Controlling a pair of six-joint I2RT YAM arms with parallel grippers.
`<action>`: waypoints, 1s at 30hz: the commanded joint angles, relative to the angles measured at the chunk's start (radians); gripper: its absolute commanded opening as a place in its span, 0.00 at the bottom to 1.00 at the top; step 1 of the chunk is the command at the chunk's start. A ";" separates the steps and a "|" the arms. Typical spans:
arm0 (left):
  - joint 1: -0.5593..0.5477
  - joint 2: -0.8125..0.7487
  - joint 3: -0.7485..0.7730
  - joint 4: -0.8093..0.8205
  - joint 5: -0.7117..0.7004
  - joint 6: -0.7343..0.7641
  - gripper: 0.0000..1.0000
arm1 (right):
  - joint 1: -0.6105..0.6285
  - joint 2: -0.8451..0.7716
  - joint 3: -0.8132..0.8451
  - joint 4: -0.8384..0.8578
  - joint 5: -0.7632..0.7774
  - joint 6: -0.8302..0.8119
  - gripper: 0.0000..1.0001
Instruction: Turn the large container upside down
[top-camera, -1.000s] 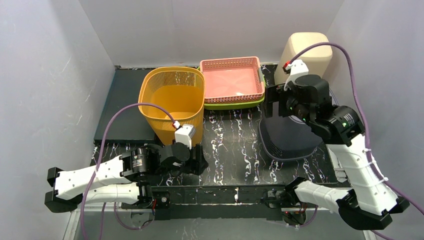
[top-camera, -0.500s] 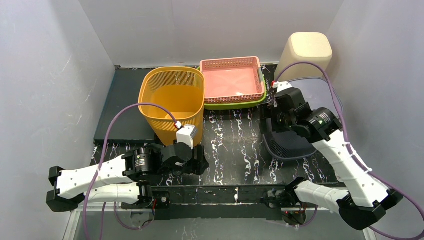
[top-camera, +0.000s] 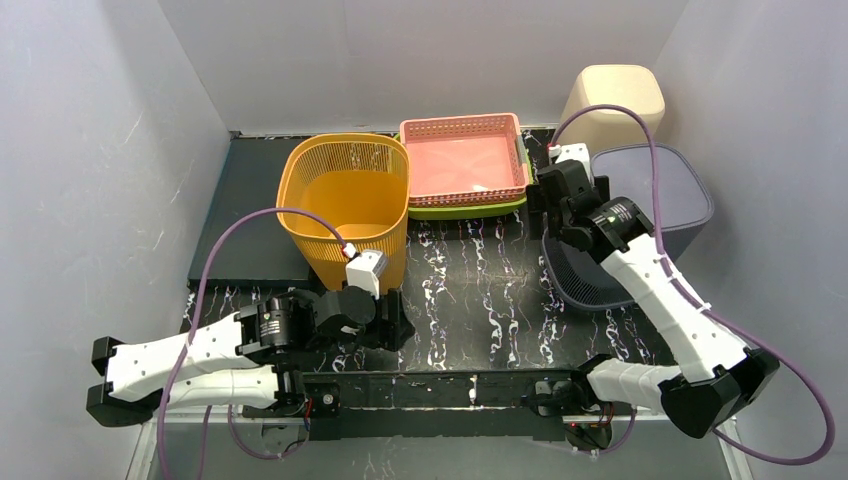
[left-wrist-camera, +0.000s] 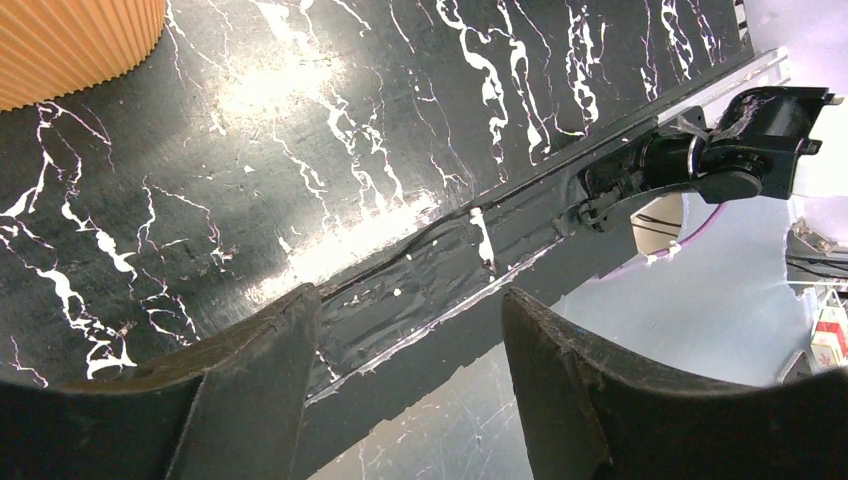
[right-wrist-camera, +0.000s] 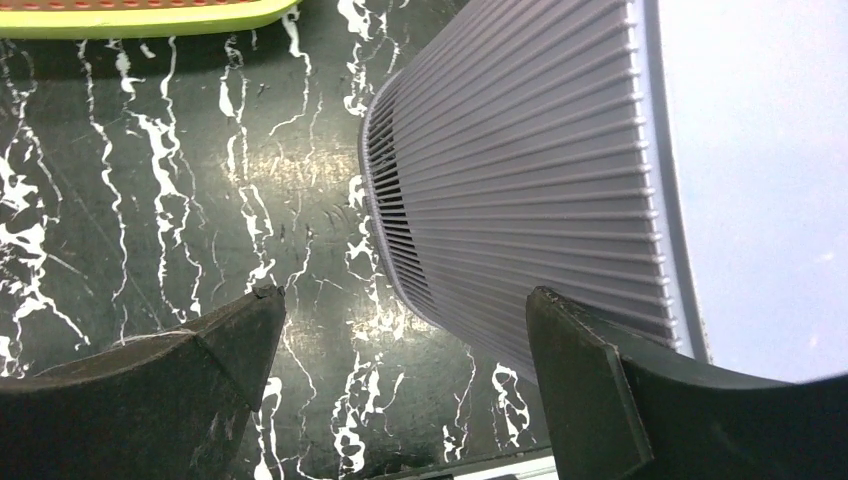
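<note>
The large container is a grey slatted basket at the right of the table. It stands with its flat base up and its wider rim down on the table. My right gripper is open and empty, just left of the basket's upper wall. In the right wrist view the ribbed wall fills the upper right, beyond the open gripper, and nothing is between the fingers. My left gripper is open and empty, well above the table's near edge.
An orange mesh basket stands upright at centre left. A pink tray is stacked on a green one behind the middle. A beige container stands in the far right corner. Walls close in on both sides.
The grey basket is still base up, and has shifted toward the right wall. My right gripper has come down, still close beside it. The left arm has barely moved.
</note>
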 joint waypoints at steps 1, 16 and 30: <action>-0.003 -0.019 -0.011 -0.005 -0.006 -0.008 0.65 | -0.036 -0.052 -0.023 0.040 0.043 0.018 0.99; -0.003 0.054 0.041 0.019 -0.022 0.062 0.67 | -0.047 -0.263 -0.093 -0.027 -0.150 0.234 0.99; -0.003 0.052 0.035 0.002 -0.054 0.043 0.70 | -0.061 -0.075 -0.070 0.167 0.130 0.116 0.99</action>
